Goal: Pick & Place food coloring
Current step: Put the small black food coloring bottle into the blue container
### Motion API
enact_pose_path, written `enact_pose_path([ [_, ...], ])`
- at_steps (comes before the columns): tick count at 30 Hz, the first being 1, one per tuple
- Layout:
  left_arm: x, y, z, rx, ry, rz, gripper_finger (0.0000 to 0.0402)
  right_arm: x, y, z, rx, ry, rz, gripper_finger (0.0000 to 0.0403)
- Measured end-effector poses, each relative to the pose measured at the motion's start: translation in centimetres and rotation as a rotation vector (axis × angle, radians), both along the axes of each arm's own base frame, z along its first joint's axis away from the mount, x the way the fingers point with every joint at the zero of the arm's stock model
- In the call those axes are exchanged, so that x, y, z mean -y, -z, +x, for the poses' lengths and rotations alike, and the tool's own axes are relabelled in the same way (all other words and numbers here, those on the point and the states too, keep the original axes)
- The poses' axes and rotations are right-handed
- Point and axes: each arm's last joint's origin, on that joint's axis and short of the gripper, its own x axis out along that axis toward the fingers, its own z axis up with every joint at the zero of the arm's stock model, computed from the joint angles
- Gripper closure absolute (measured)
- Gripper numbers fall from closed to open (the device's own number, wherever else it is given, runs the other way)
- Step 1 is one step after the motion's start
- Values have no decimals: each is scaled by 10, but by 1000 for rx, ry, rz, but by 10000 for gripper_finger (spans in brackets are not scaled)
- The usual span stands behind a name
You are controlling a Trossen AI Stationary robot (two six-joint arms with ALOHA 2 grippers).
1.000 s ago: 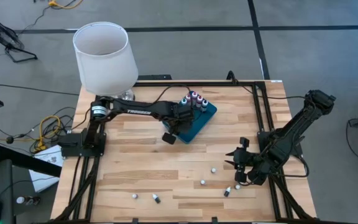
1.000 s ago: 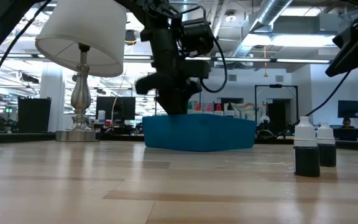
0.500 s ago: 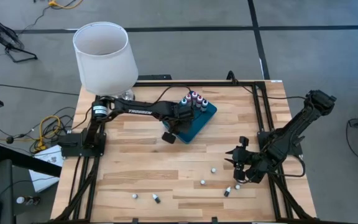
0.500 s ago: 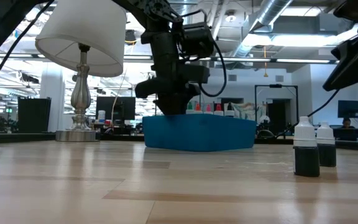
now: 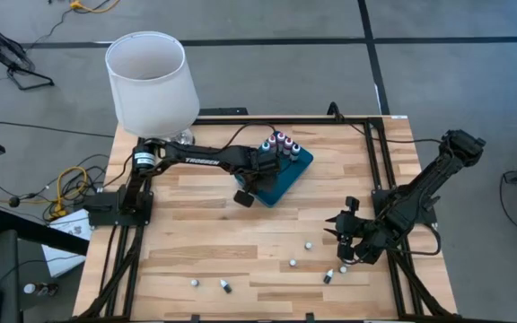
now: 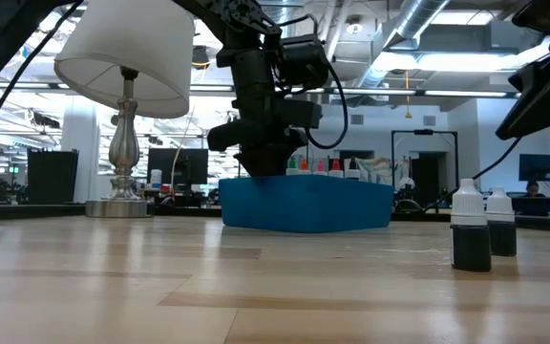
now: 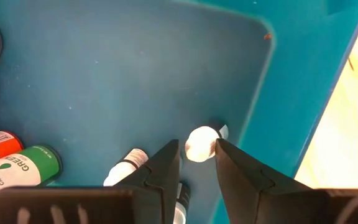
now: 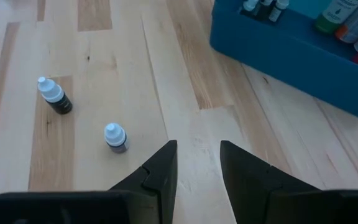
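Note:
The teal tray [image 5: 283, 184] stands at the table's far middle, with food coloring bottles [image 5: 281, 144] upright in its far corner. My left gripper [image 7: 197, 149] points down into the tray [image 7: 135, 74], open. Its fingers flank a white-capped bottle [image 7: 201, 143] that stands on the tray floor; a sliver of tray shows beside the cap. Another small bottle [image 7: 126, 168] lies next to it. My right gripper [image 8: 197, 152] hangs open and holds nothing over the table's near right [image 5: 341, 235]. Loose bottles [image 5: 309, 243] [image 5: 293, 264] stand on the wood nearby.
A white-shaded lamp [image 5: 151, 81] stands at the far left corner. More small bottles [image 5: 224, 286] [image 5: 195, 283] [image 5: 328, 276] dot the near part of the table. Two bottles [image 8: 55, 95] [image 8: 115, 137] stand ahead of my right gripper. Black frame rails [image 5: 380, 161] run along the right side.

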Motion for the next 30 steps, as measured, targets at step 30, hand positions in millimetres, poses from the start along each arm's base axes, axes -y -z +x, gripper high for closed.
enact_pose_path([
  [30,1,0,-1,-10,-7,1,303,0,0,0,0,0,1,291],
])
